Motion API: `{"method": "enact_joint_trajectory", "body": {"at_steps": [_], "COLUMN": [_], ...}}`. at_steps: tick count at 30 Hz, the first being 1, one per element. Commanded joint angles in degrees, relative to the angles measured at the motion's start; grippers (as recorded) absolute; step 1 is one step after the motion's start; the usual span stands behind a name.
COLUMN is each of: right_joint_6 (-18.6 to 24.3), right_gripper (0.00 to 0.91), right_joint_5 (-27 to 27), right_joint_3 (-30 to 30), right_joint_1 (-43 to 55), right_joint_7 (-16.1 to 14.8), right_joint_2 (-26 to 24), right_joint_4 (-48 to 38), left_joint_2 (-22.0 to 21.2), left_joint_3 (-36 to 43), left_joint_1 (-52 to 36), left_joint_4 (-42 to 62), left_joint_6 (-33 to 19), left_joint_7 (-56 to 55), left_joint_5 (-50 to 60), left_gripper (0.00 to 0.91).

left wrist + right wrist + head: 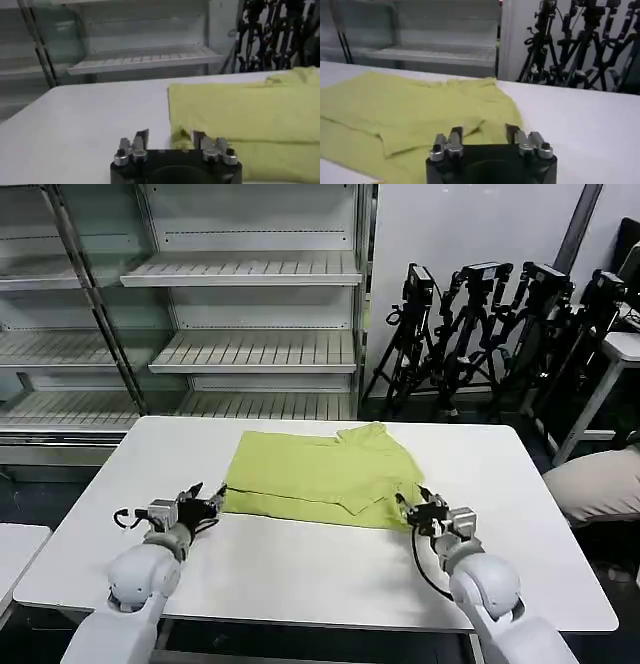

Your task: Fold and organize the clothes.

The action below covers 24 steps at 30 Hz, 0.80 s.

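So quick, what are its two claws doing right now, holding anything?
Left gripper: jaws open, holding nothing, at the T-shirt's near left corner.
Right gripper: jaws open, holding nothing, at its near right corner.

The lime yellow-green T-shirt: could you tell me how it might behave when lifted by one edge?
The lime yellow-green thin-fabric T-shirt lies in soft folds, so it would probably droop limply. It looks light, and may slide on the smooth white table.

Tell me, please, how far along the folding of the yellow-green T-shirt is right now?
Partly done: the T-shirt lies on the white table already folded into a rough rectangle with layers overlapping. In hand: the left gripper sits open at its near left corner, the right gripper open at its near right corner; neither holds fabric yet. Left: likely another fold and tidying.
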Motion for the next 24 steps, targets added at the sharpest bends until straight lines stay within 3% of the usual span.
{"method": "enact_joint_trajectory", "body": {"at_steps": [1,2,3,6,7,9,24], "right_joint_6": [-1.43,-1.46,-1.47,-2.03,-2.05,-2.16,-2.47], "right_gripper": [0.000,0.000,0.000,0.000,0.000,0.000,0.000], "right_joint_5": [-0.42,-0.19,-0.14,0.47,0.45,0.57,2.30], "right_joint_3": [1.74,1.70,1.57,1.56,1.56,1.40,1.91], "right_joint_1": [-4.96,-5.18,-5.32,-5.55,-5.52,-5.40,-6.17], "right_joint_7": [0.53,0.60,0.87,1.05,1.03,1.05,0.21], "right_joint_2": [-0.75,-0.83,-0.85,-0.54,-0.49,-0.48,-0.61], "right_joint_4": [3.37,3.48,3.63,4.20,4.15,3.80,4.34], "left_joint_2": [1.95,2.01,2.07,1.44,1.13,0.94,0.12], "left_joint_3": [-0.20,-0.13,0.20,0.54,0.50,0.57,1.57], "left_joint_1": [3.66,3.47,3.29,2.68,2.52,2.40,3.43], "left_joint_4": [-1.62,-1.14,-0.65,0.46,0.59,0.68,-0.60], "left_joint_6": [0.02,0.02,0.04,0.05,0.06,0.06,0.08], "left_joint_7": [0.71,1.55,1.50,0.74,0.74,0.95,4.17], "left_joint_5": [1.01,0.61,0.66,0.68,0.72,0.71,3.91], "left_gripper": [0.302,0.181,0.121,0.101,0.040,0.010,0.000]}}
